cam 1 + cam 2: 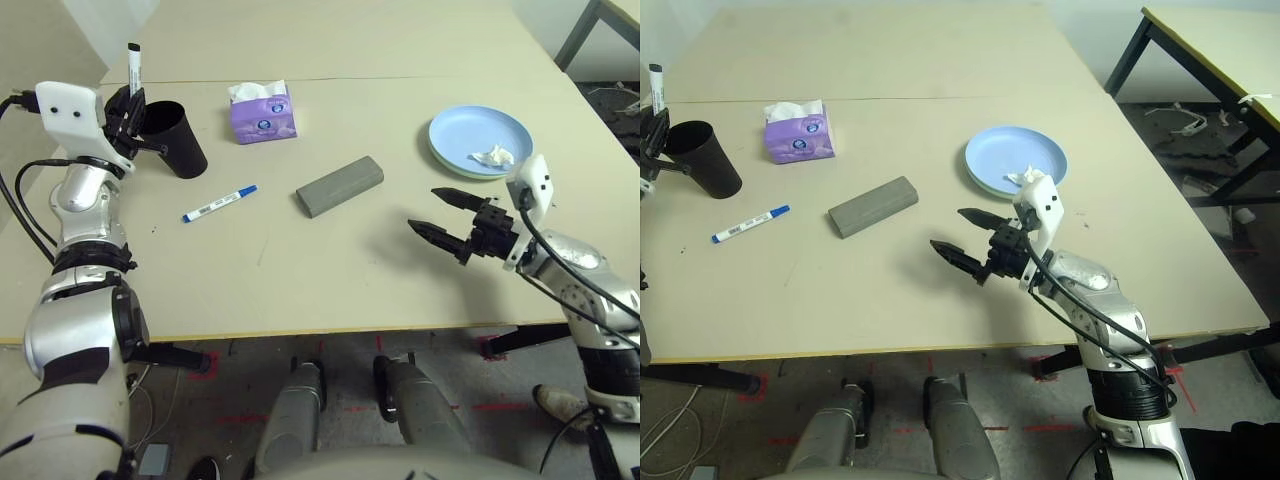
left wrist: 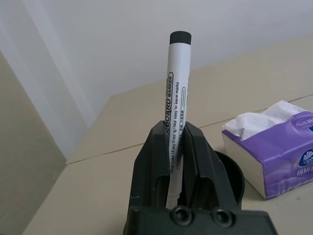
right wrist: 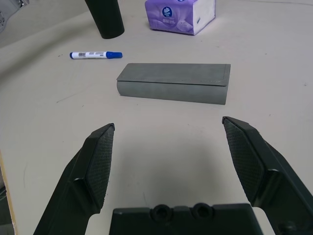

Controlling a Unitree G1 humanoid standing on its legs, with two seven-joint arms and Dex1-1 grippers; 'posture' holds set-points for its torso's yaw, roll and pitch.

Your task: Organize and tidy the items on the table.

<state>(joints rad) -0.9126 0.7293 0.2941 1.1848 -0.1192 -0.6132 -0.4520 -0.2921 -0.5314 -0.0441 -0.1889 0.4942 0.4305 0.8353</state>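
My left gripper (image 1: 125,108) is shut on a white marker with a black cap (image 2: 176,88), held upright beside the rim of the black cup (image 1: 176,137) at the table's far left. A second white marker with a blue cap (image 1: 220,203) lies flat in front of the cup. The grey glasses case (image 1: 340,185) lies closed mid-table. My right gripper (image 1: 425,210) hovers open just right of the case, its fingers pointing at it, with nothing between them. At the right, a blue plate (image 1: 470,130) sits on a green one and carries a white tissue wad (image 1: 493,156).
A purple tissue box (image 1: 263,112) stands behind the case, right of the cup. The beige table (image 1: 300,270) has a seam across it behind the box. Another table with dark legs (image 1: 1200,30) stands off to the far right, with cables on the floor beneath it.
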